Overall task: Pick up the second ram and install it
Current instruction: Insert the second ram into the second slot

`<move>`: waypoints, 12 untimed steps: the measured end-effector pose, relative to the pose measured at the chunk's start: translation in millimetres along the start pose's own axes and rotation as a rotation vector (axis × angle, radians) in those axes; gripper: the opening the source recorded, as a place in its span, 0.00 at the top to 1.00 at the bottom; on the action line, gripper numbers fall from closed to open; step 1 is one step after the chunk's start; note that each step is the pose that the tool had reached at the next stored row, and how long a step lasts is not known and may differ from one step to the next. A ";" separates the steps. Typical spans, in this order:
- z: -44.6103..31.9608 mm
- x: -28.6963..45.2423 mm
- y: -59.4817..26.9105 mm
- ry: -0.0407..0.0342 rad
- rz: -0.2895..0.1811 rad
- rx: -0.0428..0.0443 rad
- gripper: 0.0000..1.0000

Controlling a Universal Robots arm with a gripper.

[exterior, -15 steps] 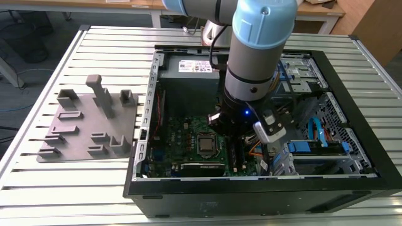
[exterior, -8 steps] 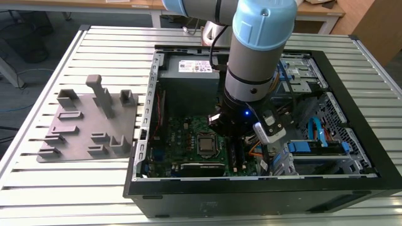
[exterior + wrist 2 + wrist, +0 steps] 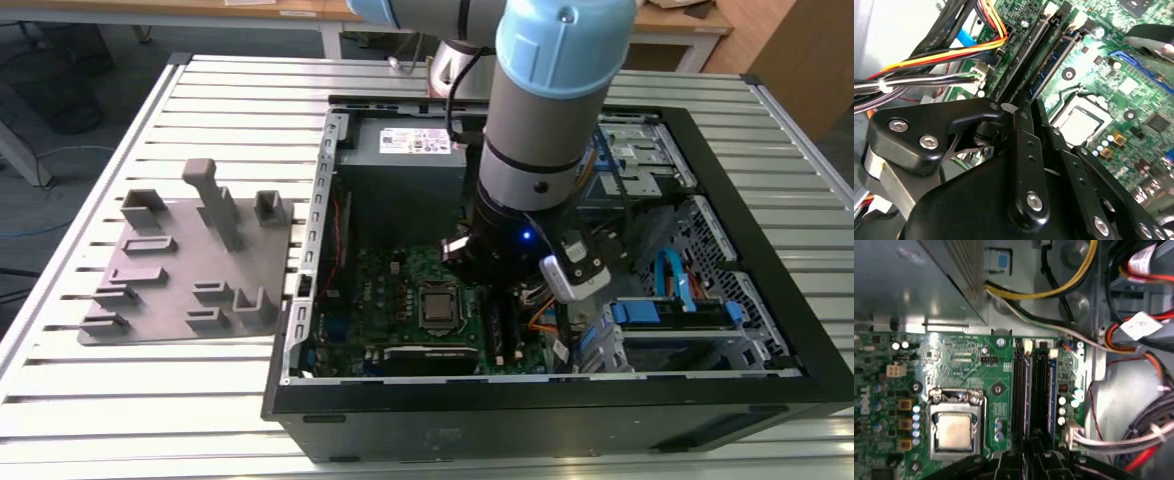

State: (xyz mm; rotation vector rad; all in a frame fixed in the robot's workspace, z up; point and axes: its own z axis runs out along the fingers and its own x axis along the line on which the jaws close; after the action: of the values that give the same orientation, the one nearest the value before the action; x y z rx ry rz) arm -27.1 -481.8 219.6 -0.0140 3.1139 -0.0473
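One thin second ram [image 3: 1026, 55], standing on edge along a black slot rail [image 3: 1054, 65] of the green motherboard [image 3: 1134, 85], beside the coloured cables [image 3: 929, 60]. Probably light, stiff, brittle; best pinched mid-length by the top edge, clear of contacts. Seemingly straddled there by the gripper [image 3: 1021, 107], fingers nearly together.
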 end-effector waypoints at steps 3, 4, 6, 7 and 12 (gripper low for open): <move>-14.0 -0.2 0.4 -0.0002 0.000 0.0003 0.79; -17.9 -0.2 1.2 -0.0003 0.000 0.0002 0.79; -24.3 -0.3 2.3 -0.0004 0.000 0.0001 0.80; -26.9 -0.3 3.0 -0.0004 0.000 0.0000 0.87; -30.1 -0.3 3.9 -0.0006 0.000 -0.0002 0.89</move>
State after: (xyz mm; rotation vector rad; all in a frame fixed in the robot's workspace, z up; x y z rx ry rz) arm -27.6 -477.0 249.5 -0.0140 3.1133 -0.0469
